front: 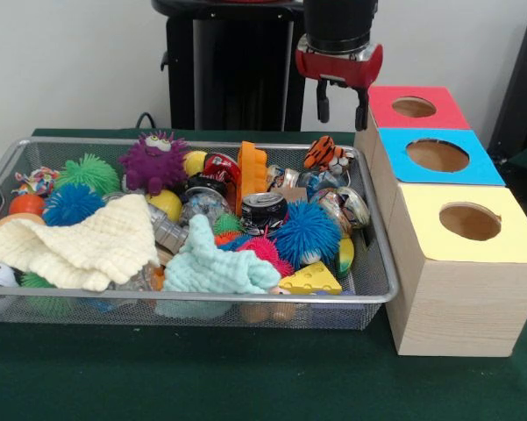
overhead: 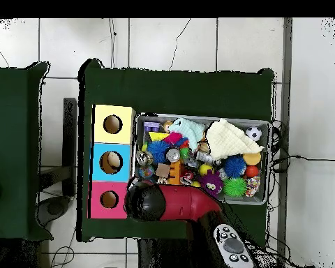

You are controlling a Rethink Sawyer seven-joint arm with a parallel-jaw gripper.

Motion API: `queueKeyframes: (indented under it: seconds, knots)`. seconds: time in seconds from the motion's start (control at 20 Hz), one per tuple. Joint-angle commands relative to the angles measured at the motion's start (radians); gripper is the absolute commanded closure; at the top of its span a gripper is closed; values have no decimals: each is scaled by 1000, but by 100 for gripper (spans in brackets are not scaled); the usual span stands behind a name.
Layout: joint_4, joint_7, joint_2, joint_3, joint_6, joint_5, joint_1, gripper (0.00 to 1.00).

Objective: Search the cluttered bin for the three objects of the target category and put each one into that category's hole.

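Red-and-black tool [front: 342, 103] hangs open and empty between bin [front: 381, 285] and red box [front: 381, 110], probably lining up a pick. Target toys look buried in the clutter.

The wire bin [front: 373, 289] is packed edge to edge; the cream cloth [front: 79, 246] and mint cloth [front: 212, 267] cover its lower left and middle, leaving no bare floor. At right, three box holes, red [front: 414, 107], blue [front: 437, 155] and yellow [front: 470, 221], lie unblocked. The green worktop [front: 202, 377] along the bottom is clear.
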Motion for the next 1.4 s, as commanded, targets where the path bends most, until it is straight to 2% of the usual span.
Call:
queueKeyframes:
  seconds: [0.05,0.4,0.7,0.85,1.1,1.25,1.4]
  knots:
    - [-12,30,-25,-10,34,-49,33,0]
    - [-57,65,49,-70,-59,-75,69,0]
    - [-112,45,103,-134,-75,-130,90,0]
    - [-88,22,90,-145,-67,-154,73,0]
    - [-17,-3,45,-128,-81,-184,-1,0]
    - [-3,3,59,-116,-102,-198,-28,0]
    - [20,53,90,-126,-162,-208,-22,0]
